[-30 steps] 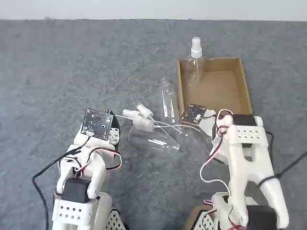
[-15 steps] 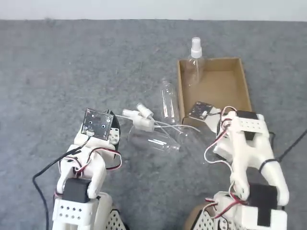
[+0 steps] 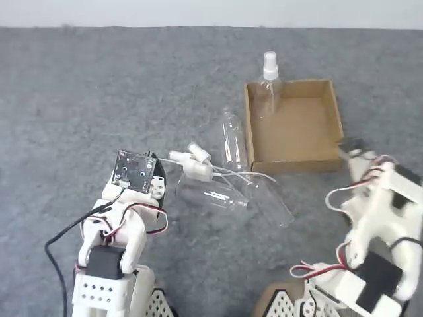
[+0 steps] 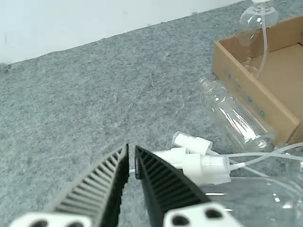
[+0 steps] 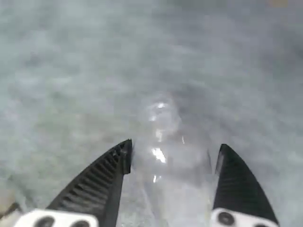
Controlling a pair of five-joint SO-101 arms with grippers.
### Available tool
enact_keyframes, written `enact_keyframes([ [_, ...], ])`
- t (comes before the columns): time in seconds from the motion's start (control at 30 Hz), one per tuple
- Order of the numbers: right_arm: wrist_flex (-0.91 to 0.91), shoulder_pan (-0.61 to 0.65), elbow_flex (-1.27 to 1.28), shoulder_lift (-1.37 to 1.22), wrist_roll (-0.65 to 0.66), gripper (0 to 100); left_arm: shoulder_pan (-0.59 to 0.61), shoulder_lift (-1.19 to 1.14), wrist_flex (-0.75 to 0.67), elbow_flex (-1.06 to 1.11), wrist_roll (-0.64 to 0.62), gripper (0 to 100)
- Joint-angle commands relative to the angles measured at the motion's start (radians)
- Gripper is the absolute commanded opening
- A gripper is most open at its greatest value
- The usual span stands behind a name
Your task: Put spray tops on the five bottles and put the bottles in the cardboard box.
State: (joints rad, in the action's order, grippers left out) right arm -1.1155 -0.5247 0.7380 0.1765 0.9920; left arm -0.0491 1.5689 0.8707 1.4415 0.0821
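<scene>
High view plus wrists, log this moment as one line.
left claw shut, empty, near loose spray tops | right claw at a clear bottle, hold unclear | cardboard box: one capped bottle standing inside | four bottles lying outside

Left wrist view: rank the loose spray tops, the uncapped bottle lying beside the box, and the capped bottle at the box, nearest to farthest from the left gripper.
From the left gripper:
1. The spray tops, on the carpet just off the fingertips.
2. The uncapped bottle, lying beside the cardboard box, along its outer wall.
3. The capped bottle, upright at the box's far corner.
</scene>
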Motion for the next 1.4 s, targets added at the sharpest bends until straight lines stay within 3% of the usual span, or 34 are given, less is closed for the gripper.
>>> enact_keyframes([
  [0.0,0.041,-0.088,-0.123,0.007,-0.229,22.8,0.008,0.017,-0.023,-0.010,0.006,1],
  [0.2,0.051,-0.073,-0.184,0.005,-0.471,22.7,0.006,0.017,-0.026,-0.002,0.006,1],
  [0.37,-0.001,-0.062,-0.296,-0.053,-0.496,23.1,0.006,0.017,-0.026,-0.001,0.006,1],
  [0.6,-0.246,-0.079,-0.446,-0.131,-0.087,23.2,0.003,0.017,-0.026,0.001,0.006,1],
  [0.87,-0.213,-0.131,-0.388,-0.157,0.144,23.2,0.003,0.017,-0.026,0.002,0.006,1],
  [1.07,-0.050,-0.131,-0.262,-0.186,0.137,22.9,0.000,0.017,-0.026,0.004,0.006,1],
  [1.2,-0.004,-0.131,-0.247,-0.186,-0.002,20.9,0.000,0.012,-0.026,0.001,0.005,1],
  [1.37,0.018,-0.130,-0.269,-0.188,-0.222,6.5,0.008,-0.023,0.071,-0.084,-0.023,1],
])
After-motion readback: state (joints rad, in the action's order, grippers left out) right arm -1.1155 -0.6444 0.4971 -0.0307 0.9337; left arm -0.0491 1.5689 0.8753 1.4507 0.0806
